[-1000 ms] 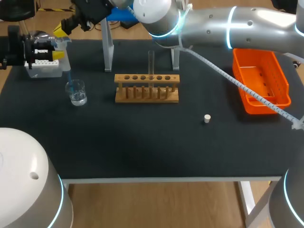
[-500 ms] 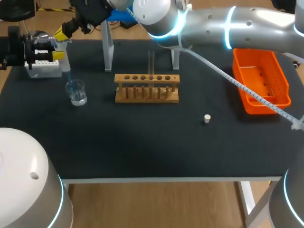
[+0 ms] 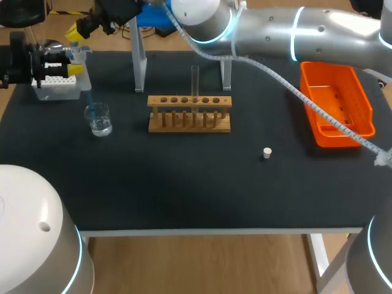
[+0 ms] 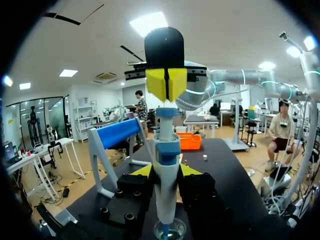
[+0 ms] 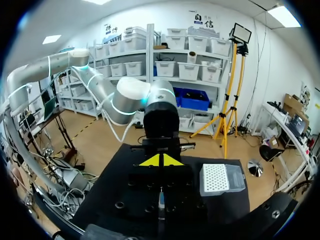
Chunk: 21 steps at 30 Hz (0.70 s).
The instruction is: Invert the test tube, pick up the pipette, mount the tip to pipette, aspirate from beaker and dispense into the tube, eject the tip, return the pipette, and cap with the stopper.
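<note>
My left gripper [image 3: 54, 65] is shut on the white and blue pipette [image 3: 78, 57], which stands upright with its tip down in the glass beaker [image 3: 98, 119]. In the left wrist view the pipette [image 4: 167, 165] sits between the yellow fingers, and the beaker [image 4: 167, 233] is below it. My right gripper [image 3: 81, 27] is shut and empty, its yellow tips [image 4: 166, 83] hovering just above the pipette's plunger [image 4: 166, 113]. A clear test tube [image 3: 195, 78] stands upright in the wooden rack [image 3: 190, 114]. The white stopper [image 3: 267, 152] lies on the mat.
A white tip box [image 3: 56, 83] sits under my left gripper at the far left, also seen in the right wrist view as the tip box [image 5: 220, 178]. A pipette stand [image 3: 139, 61] stands behind the rack. An orange tray [image 3: 335, 104] sits at the right.
My right gripper has lifted a little, up and away from the pipette's top. The left gripper, pipette and beaker have stayed in place.
</note>
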Tool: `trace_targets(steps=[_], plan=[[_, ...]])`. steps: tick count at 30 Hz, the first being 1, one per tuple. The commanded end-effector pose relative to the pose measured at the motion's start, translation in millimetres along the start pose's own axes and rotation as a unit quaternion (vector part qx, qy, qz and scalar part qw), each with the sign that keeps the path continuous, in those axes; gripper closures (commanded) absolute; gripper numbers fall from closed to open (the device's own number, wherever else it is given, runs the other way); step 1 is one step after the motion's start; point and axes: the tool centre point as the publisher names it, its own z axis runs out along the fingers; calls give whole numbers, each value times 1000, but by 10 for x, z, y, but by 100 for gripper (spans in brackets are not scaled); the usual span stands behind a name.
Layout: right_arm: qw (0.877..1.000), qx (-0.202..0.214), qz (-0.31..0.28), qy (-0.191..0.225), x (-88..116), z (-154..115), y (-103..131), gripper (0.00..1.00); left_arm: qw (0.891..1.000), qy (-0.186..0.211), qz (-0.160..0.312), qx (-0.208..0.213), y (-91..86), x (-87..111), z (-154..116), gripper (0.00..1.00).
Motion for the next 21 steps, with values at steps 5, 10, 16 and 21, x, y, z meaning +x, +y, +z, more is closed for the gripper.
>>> trace_targets(steps=[5,10,16,21], plan=[[1000,-4,-26,-15,121,-585,169,0,1000,1,0,-1,-9,2,-6,100],[999,2,-40,-29,203,-1043,76,0,1000,1,0,-1,-9,2,-6,100],[998,11,-41,-52,300,-1594,-194,0,1000,1,0,-1,-9,2,-6,100],[997,15,-38,-65,397,-1977,-453,0,1000,1,0,-1,-9,2,-6,100]])
